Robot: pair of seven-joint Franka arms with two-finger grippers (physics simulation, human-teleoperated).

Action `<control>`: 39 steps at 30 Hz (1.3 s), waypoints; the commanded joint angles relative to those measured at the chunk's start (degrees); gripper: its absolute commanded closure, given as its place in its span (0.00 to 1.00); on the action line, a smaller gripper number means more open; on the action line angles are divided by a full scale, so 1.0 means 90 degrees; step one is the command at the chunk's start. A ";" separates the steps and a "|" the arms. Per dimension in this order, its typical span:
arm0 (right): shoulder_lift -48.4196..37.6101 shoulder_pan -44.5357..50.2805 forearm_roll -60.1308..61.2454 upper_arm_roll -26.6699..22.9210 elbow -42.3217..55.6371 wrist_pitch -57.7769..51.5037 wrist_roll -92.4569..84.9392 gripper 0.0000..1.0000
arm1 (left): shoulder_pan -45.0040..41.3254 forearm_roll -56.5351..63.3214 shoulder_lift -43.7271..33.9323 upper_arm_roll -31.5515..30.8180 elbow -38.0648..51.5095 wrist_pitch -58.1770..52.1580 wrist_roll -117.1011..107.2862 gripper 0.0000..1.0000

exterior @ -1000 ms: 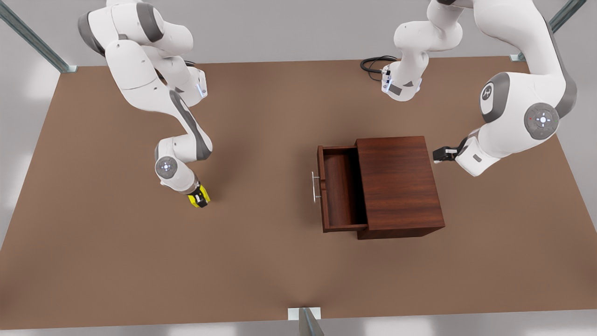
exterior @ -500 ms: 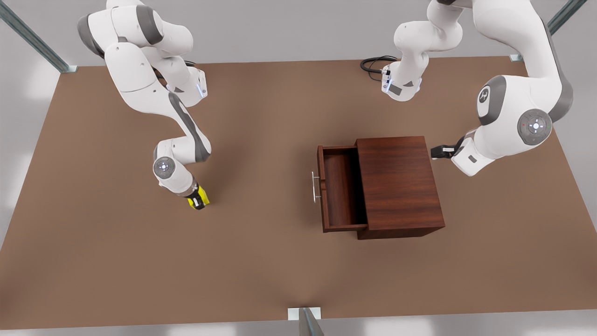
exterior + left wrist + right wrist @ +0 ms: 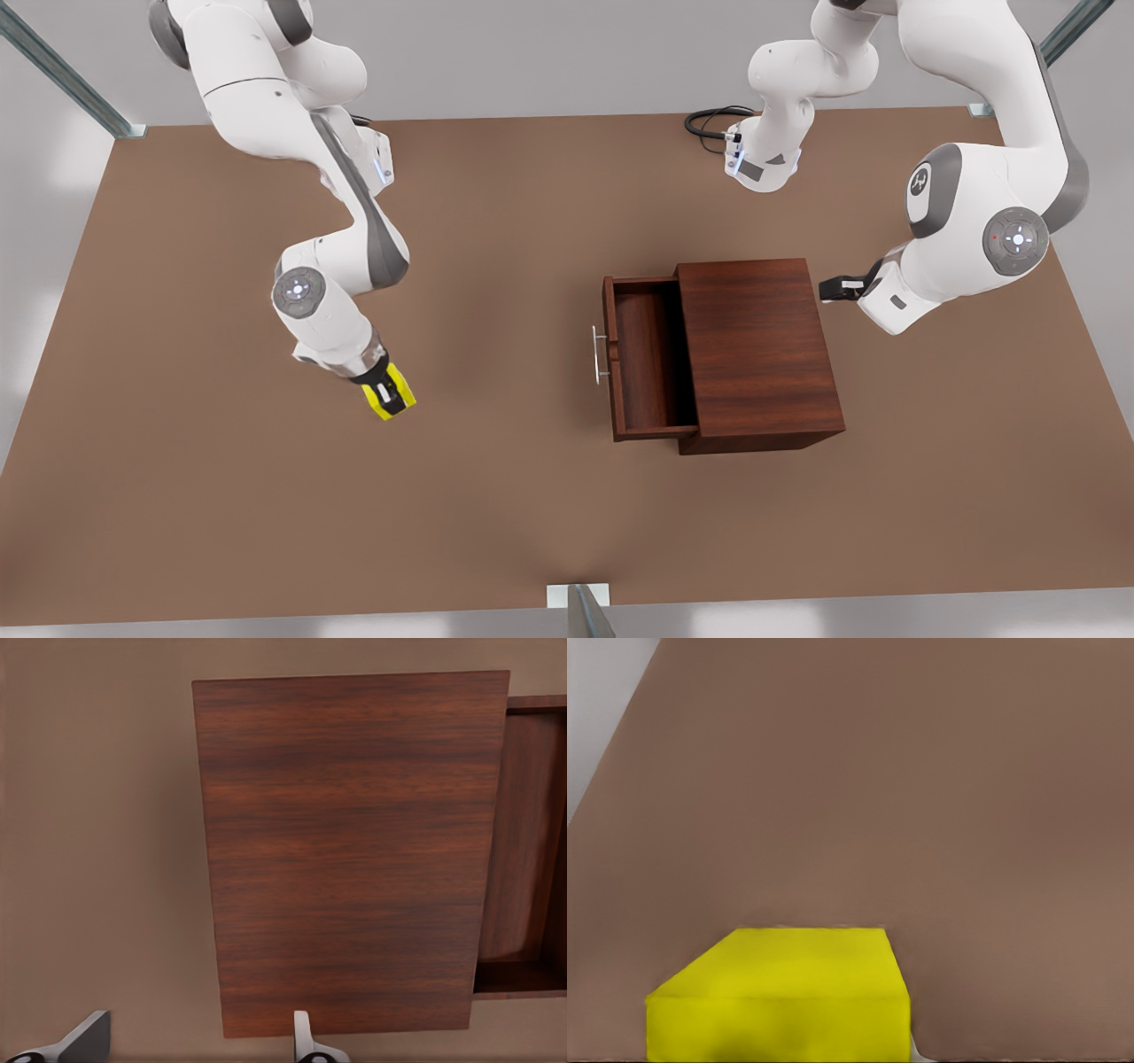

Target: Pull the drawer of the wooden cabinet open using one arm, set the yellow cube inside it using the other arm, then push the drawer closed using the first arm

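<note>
The wooden cabinet (image 3: 757,350) (image 3: 345,850) stands on the table at the front view's right. Its drawer (image 3: 651,354) (image 3: 527,833) is pulled out toward the front view's left, with nothing in it, and has a silver handle (image 3: 601,354) on its front. My right gripper (image 3: 390,399) hangs at the front view's left, shut on the yellow cube (image 3: 392,403) (image 3: 780,992), which it holds a little above the table. My left gripper (image 3: 842,286) (image 3: 197,1047) hovers open above the cabinet's back edge, fingers (image 3: 306,1041) spread and holding nothing.
The brown table (image 3: 496,496) has wide bare room between the cube and the drawer. A black cable (image 3: 709,120) lies at the far edge. Metal frame posts (image 3: 585,607) stand at the near edge and far corners.
My right arm has risen, lifting the yellow cube off the table and carrying it slightly toward the front view's right. The left arm shifted a little earlier and now holds still.
</note>
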 commanded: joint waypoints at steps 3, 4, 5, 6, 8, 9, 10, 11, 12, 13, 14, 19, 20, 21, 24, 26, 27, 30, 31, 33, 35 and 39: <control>0.0354 0.0554 0.0032 0.0002 0.1173 -0.2271 0.1432 0.44 | 0.0001 0.0018 -0.0006 -0.0002 0.0003 0.0005 -0.0005 0.00; 0.0559 0.0720 0.0051 0.0002 0.1583 -0.2564 0.1686 0.44 | 0.0001 0.0018 -0.0006 -0.0002 0.0013 0.0015 -0.0015 0.00; 0.0716 0.0886 0.0051 0.0002 0.1827 -0.2633 0.1930 0.44 | 0.0011 0.0018 -0.0006 -0.0002 0.0013 0.0015 -0.0005 0.00; 0.0862 0.0984 0.0041 0.0002 0.2071 -0.2887 0.2116 0.43 | 0.0001 0.0018 0.0003 -0.0012 0.0013 0.0015 -0.0015 0.00; 0.1057 0.1257 0.0022 -0.0007 0.2569 -0.3248 0.2779 0.43 | 0.0001 0.0106 0.0042 -0.0002 0.0042 0.0054 -0.0015 0.00; 0.1174 0.1413 0.0012 -0.0017 0.2862 -0.3385 0.3179 0.43 | 0.0011 0.0106 0.0042 -0.0002 0.0052 0.0054 -0.0005 0.00; 0.1409 0.1618 0.0012 -0.0017 0.3272 -0.3434 0.3687 0.43 | 0.0011 0.0106 0.0042 -0.0002 0.0052 0.0054 -0.0005 0.00; 0.1633 0.1765 0.0070 -0.0017 0.3653 -0.3512 0.4098 0.43 | 0.0002 0.0106 0.0042 -0.0002 0.0052 0.0054 -0.0005 0.00; 0.1800 0.1892 0.0159 -0.0017 0.3976 -0.3600 0.4362 0.43 | 0.0011 0.0106 0.0042 -0.0002 0.0052 0.0054 -0.0005 0.00; 0.2024 0.2029 0.0159 -0.0027 0.4278 -0.3600 0.4723 0.43 | 0.0011 0.0106 0.0042 -0.0002 0.0052 0.0054 -0.0005 0.00; 0.2151 0.2214 0.0159 -0.0046 0.4386 -0.3590 0.4918 0.43 | 0.0011 0.0106 0.0042 -0.0002 0.0052 0.0054 -0.0005 0.00; 0.2825 0.2781 0.0159 0.0042 0.5216 -0.3132 0.6559 0.43 | 0.0011 0.0106 0.0042 -0.0002 0.0052 0.0054 -0.0005 0.00; 0.2942 0.2791 0.0159 0.0110 0.5226 -0.2819 0.7037 0.42 | 0.0011 0.0106 0.0042 -0.0002 0.0052 0.0054 -0.0005 0.00; 0.2962 0.2791 0.0159 0.0159 0.5236 -0.2448 0.7321 0.42 | 0.0011 0.0106 0.0042 -0.0002 0.0052 0.0054 -0.0005 0.00; 0.3089 0.2839 0.0159 0.0198 0.5304 -0.1608 0.7985 0.42 | -0.0028 0.0174 -0.0026 -0.0041 0.0033 -0.0034 -0.0015 0.00; 0.3167 0.2849 0.0159 0.0325 0.5451 -0.1374 0.8278 0.41 | -0.0028 0.0145 0.0013 -0.0041 0.0062 0.0015 -0.0083 0.00; 0.3225 0.2888 0.0159 0.0344 0.5509 -0.1199 0.8356 0.41 | -0.0028 0.0125 0.0013 -0.0021 0.0062 0.0024 -0.0083 0.00; 0.3459 0.3064 0.0159 0.0364 0.5539 -0.0710 0.8483 0.40 | 0.0031 0.0125 0.0023 -0.0002 -0.0006 0.0024 -0.0084 0.00; 0.3479 0.3074 0.0159 0.0364 0.5539 -0.0564 0.8483 0.40 | 0.0040 0.0164 0.0033 0.0008 0.0003 0.0063 -0.0054 0.00; 0.3606 0.3152 0.0159 0.0354 0.5558 -0.0104 0.8532 0.40 | 0.0031 0.0164 0.0042 0.0008 0.0003 0.0122 -0.0064 0.00; 0.3714 0.3162 0.0159 0.0364 0.5568 0.0238 0.8532 0.40 | 0.0031 0.0154 0.0042 0.0008 0.0003 0.0132 -0.0074 0.00; 0.4007 0.3396 0.0149 0.0344 0.5568 0.0521 0.8522 0.40 | 0.0060 0.0096 0.0052 0.0018 0.0023 0.0249 -0.0083 0.00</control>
